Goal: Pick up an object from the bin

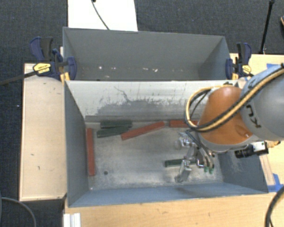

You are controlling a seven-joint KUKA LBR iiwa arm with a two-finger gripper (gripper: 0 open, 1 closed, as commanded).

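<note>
Hanging low over the right front part of the bin (132, 100) floor, gripper (184, 170) comes in from the right under the arm's orange cover (222, 117). Metal parts of the gripper bunch together against the grey floor; cannot tell whether it stands wide or closed, or whether anything is in it. Short dark green bar (172, 163) lies flat just left of the gripper, its right end meeting or running under the gripper body; contact unclear. Small green flecks at the gripper's right side, too small to identify. Well apart, near the back wall: two dark green sticks (114, 128) lying side by side, a tilted red-brown stick (143, 131) just right of them, and a second red-brown piece (177, 123) whose right end is hidden behind the orange cover. Long red-brown stick (90, 151) lies along the left wall, front to back. Right-hand floor of the bin is largely covered by the arm.
</note>
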